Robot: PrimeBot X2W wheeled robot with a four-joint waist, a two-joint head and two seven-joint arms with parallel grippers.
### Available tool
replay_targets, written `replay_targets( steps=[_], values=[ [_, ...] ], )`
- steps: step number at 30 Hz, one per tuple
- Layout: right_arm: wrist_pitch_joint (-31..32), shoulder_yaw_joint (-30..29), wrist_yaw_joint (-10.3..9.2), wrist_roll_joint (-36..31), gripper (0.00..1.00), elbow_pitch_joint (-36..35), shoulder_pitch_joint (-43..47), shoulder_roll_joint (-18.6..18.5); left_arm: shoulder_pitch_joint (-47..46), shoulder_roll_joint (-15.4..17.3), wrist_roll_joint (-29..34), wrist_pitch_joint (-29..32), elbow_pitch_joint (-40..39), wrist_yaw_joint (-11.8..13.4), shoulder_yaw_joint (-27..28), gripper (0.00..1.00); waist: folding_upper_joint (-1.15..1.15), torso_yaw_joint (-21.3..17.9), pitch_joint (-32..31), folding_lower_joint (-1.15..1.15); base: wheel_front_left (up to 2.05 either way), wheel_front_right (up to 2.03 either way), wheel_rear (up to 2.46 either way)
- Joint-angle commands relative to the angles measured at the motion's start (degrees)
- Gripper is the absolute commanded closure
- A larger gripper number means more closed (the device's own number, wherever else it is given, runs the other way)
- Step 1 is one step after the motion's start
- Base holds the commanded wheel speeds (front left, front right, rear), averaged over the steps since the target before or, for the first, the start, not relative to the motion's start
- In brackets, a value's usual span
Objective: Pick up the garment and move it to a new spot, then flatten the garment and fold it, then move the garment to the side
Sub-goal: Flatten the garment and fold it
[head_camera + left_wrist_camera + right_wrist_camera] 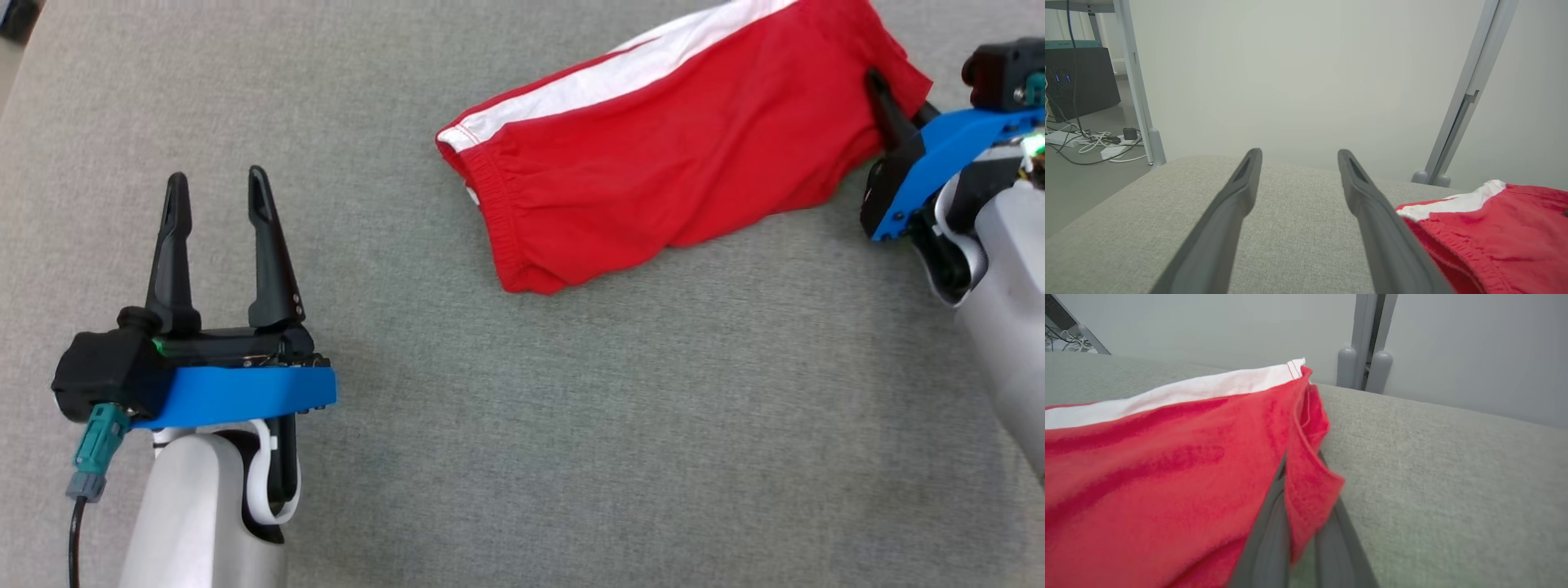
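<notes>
Nearest to you, your left gripper [218,176] sits at the lower left of the head view. Its two dark fingers are spread apart with nothing between them, and they point away from you over the grey fabric surface [571,408]. In the left wrist view, bare grey weave shows in the gap between those fingers. The garment's gathered waistband lies just off to their right, apart from them.

Further out, the garment [678,139] is a pair of red shorts with a white side stripe. It lies on the surface at the upper right of the head view and runs out past the top edge. It is loosely creased, and its elastic waistband end is turned toward your left side.

At the garment's other end, your right gripper [878,86] reaches in from the right edge. Its fingers are pinched together on the red hem, and the right wrist view shows a flap of cloth caught between them.

Beyond the surface you see a pale wall, a grey metal post [1466,94] and loose cables [1094,143] on the floor.
</notes>
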Motion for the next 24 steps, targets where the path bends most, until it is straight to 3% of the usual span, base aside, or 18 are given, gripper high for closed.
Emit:
replay_targets(
  steps=[1, 13, 19, 24],
  values=[
    [-1.2, 0.1, 0.01, 1.0, 1.0, -0.7, 1.8, 0.1, 0.7, -0.1, 0.6, -0.3, 0.3, -0.2, 0.5, 0.0, 0.0, -1.5, -1.6, 0.01, 0.0, 0.0, 0.0],
    [-7.3, -1.0, 0.01, 10.7, 1.0, -10.3, 16.8, 0.2, 5.6, 0.0, 3.6, -0.2, 1.2, -1.7, 5.4, 0.0, 0.0, -9.5, -8.7, 0.01, 0.0, 0.0, 0.0],
    [-8.4, -6.6, 0.01, 14.0, 1.0, -14.3, 25.5, -1.2, 6.7, -0.1, 3.9, -0.2, 1.1, -2.2, 6.0, 0.0, 0.0, -10.7, -10.4, 0.01, 0.0, 0.0, 0.0],
    [-8.5, -12.1, 0.01, 12.8, 1.0, -15.8, 31.2, -2.4, 7.5, -0.1, 4.0, -0.2, 0.9, -2.5, 5.7, 0.0, 0.0, -10.7, -11.2, 0.01, 0.0, 0.0, 0.0]
  ],
)
